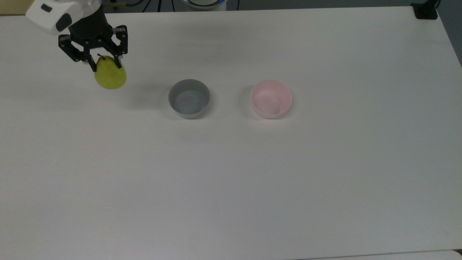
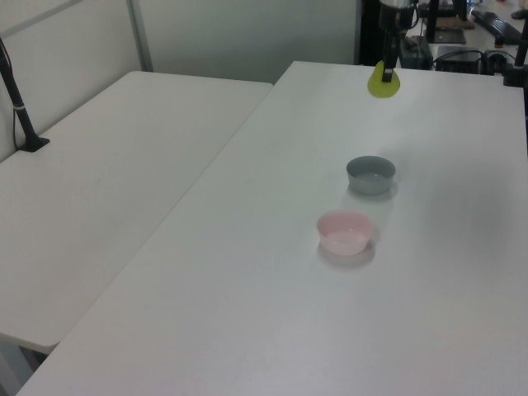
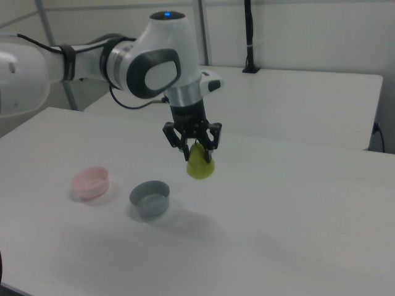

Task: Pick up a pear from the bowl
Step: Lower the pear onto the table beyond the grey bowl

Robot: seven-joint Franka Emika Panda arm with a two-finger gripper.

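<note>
My gripper [image 1: 105, 63] is shut on the narrow top of the yellow-green pear [image 1: 110, 76], which hangs below it above the table at the top view's upper left. In the right view the gripper [image 3: 197, 149] holds the pear [image 3: 200, 165] in the air to the right of both bowls. The left view has the pear [image 2: 383, 82] hanging far back over the table. The pale pink bowl [image 1: 271, 99] stands empty right of centre in the top view, well away from the pear; it also appears as the pink bowl [image 3: 91, 182] and the pink bowl [image 2: 345, 232].
A grey bowl [image 1: 189, 98] stands empty between the pear and the pink bowl, also seen as the grey bowl [image 3: 149, 198]. The white table [image 1: 231, 187] is wide and bare around them. A second table [image 2: 99, 198] adjoins in the left view.
</note>
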